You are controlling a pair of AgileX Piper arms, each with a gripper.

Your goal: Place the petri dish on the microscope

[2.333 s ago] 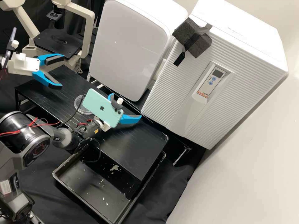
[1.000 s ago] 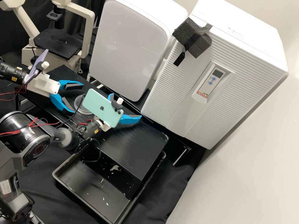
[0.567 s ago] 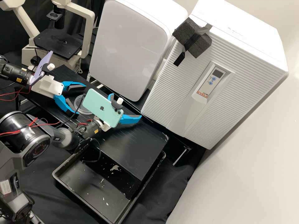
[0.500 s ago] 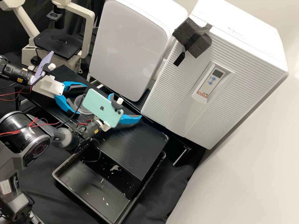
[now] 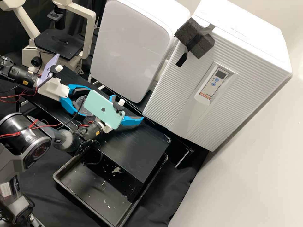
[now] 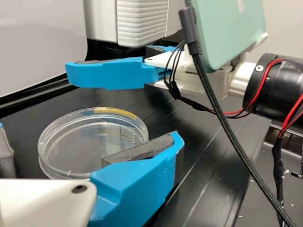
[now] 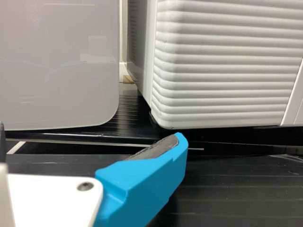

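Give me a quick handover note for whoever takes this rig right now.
Left gripper: open, fingers on either side of the petri dish, grip not closed.
Right gripper: open and empty, above the black platform.
Dish: on the platform.
Done: left gripper positioned at the dish.
Left: close on it, lift, place it on the microscope's stage.

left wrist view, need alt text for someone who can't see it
A clear round petri dish with a yellow strip on its rim rests on a black platform, between the left gripper's open fingers. Beyond it, the other arm carries a mint-green phone with a black cable.
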